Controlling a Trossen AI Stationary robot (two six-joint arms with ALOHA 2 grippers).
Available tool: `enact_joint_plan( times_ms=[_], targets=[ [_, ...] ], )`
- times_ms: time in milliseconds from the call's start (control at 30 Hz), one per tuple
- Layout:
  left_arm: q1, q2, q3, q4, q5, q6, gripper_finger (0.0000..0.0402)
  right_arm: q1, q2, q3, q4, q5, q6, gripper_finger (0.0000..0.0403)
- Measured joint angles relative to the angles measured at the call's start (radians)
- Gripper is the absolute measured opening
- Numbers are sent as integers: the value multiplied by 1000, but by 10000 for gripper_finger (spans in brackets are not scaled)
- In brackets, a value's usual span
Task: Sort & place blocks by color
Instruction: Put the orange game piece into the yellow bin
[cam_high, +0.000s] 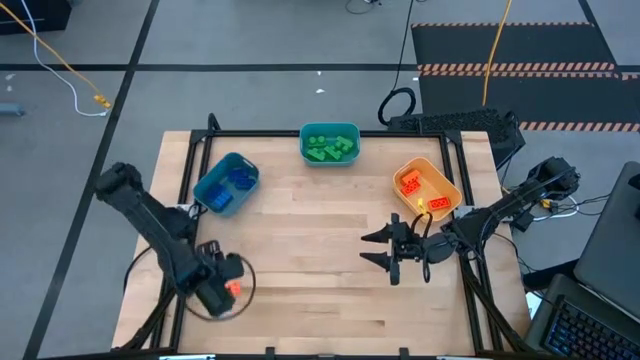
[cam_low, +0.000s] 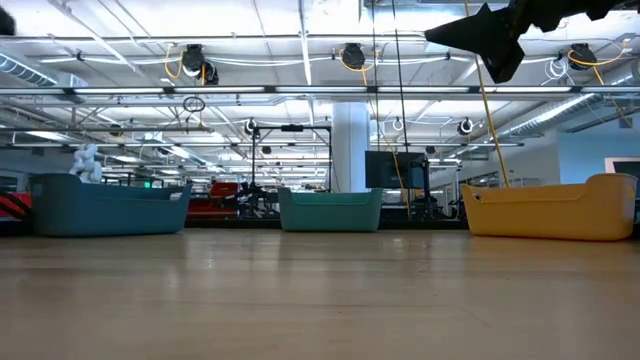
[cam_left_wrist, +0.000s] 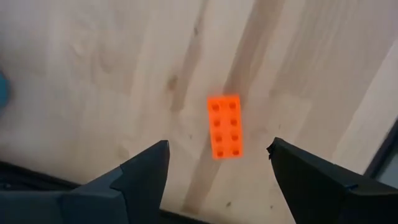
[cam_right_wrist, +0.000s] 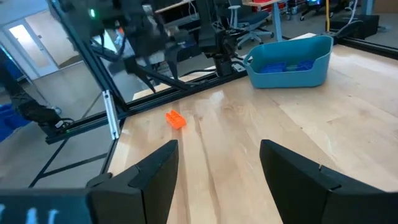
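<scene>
One orange studded block (cam_left_wrist: 225, 126) lies flat on the wooden table near its left near corner, also seen in the high view (cam_high: 232, 288) and the right wrist view (cam_right_wrist: 176, 119). My left gripper (cam_left_wrist: 217, 146) hovers above it, open, with one finger on either side and clear of it. My right gripper (cam_high: 366, 249) is open and held above the table's right half, pointing left (cam_right_wrist: 219, 146). Blue blocks (cam_high: 238, 180) lie in the blue bin, green blocks (cam_high: 330, 148) in the teal bin, and orange blocks (cam_high: 412, 184) in the orange-yellow bin.
The blue bin (cam_high: 215, 195) stands at the far left, the teal bin (cam_high: 330, 130) at the far middle and the orange-yellow bin (cam_high: 440, 200) at the far right. A black frame rail (cam_high: 300, 133) edges the table. Bare wood spans the middle and near side.
</scene>
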Motion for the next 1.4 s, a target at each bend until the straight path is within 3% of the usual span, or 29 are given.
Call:
enact_joint_plan(
  times_ms=[333,533,700,1100,1400],
  targets=[
    [-83,208,0,8,19,-79,280,21,0,0,0,53,0,219],
    [-87,301,0,13,120,-56,280,21,0,0,1,55,0,219],
    [-89,308,0,14,138,-54,280,21,0,0,1,55,0,219],
    [-93,308,-6,51,68,-107,280,37,0,0,8,55,-1,219],
    [-92,308,-142,158,131,-122,280,38,0,0,8,55,-1,219]
  ],
)
